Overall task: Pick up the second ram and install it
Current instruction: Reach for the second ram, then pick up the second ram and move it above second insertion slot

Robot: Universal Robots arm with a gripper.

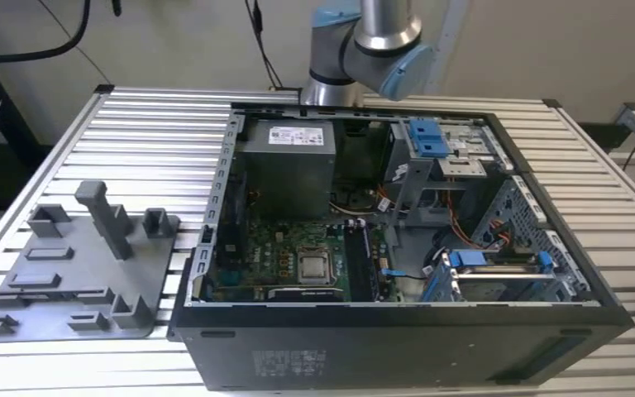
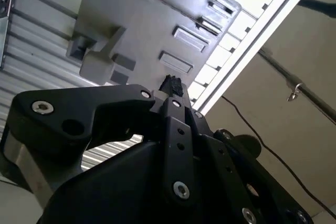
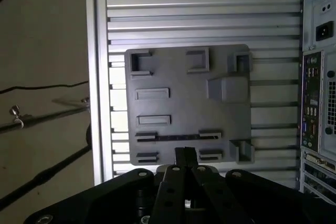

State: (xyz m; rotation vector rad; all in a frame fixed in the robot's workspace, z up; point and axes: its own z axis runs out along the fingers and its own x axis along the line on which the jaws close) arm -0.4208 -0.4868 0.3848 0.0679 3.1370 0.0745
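Second ram (image 3: 178, 137) stands on its long edge in a grey holder tray (image 3: 184, 108), well apart from the open computer case (image 1: 406, 339).

A slatted metal table (image 1: 130, 124) carries everything. In the exterior view, the case takes up the table's middle and the view's right side, with its side panel off. The green motherboard (image 1: 284, 248) and the square silver processor chip (image 1: 314, 266) are exposed inside it. The arm (image 1: 367, 41) rises behind the case. The tray lies flat on the slats toward the exterior view's left, studded with grey holder blocks.

In both wrist views the black gripper (image 3: 185, 151) hangs above the tray. Its fingers (image 2: 171, 83) are pressed together and grip nothing. In the first wrist view the fingertips show close beside the stick but clear of it.

Seen from above, the stick reads as a long, very thin dark line. It runs straight between two slotted blocks (image 3: 147, 136), one at each end. Its flat faces cannot be made out.
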